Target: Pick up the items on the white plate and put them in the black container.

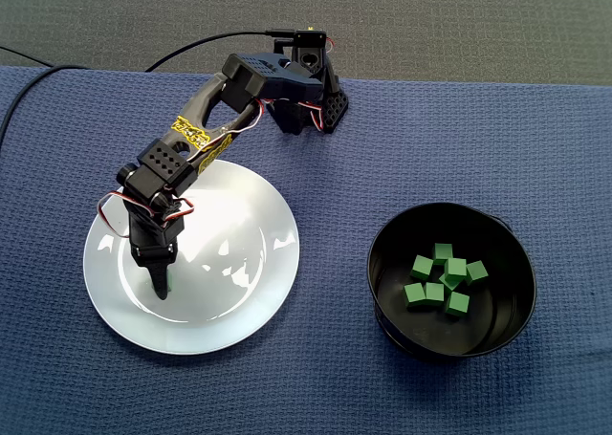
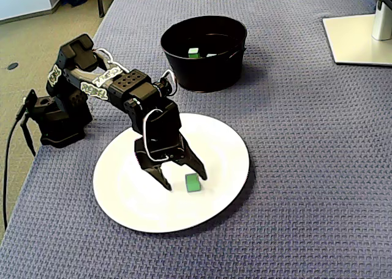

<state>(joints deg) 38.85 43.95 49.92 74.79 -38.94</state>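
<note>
The small green cube [image 2: 192, 182] sits on the round white plate [image 2: 229, 141], right between the spread-apart tips of the black claw [image 2: 185, 180]. It looks light, hard and smooth, so pinch its flat sides. Farther back stands the round black container [image 2: 205, 73]

Blue woven cloth [image 1: 478, 129], white stand base [image 2: 358, 40]

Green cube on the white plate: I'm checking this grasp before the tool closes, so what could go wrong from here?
1. The green cube lies off-centre between the fingers of the open tool, nearer one; closing may nudge it away across the smooth white plate.
2. The tips sit low over the plate and could scrape or shift it.
3. The black container has a tall wall; a low carry might clip its rim.
</note>
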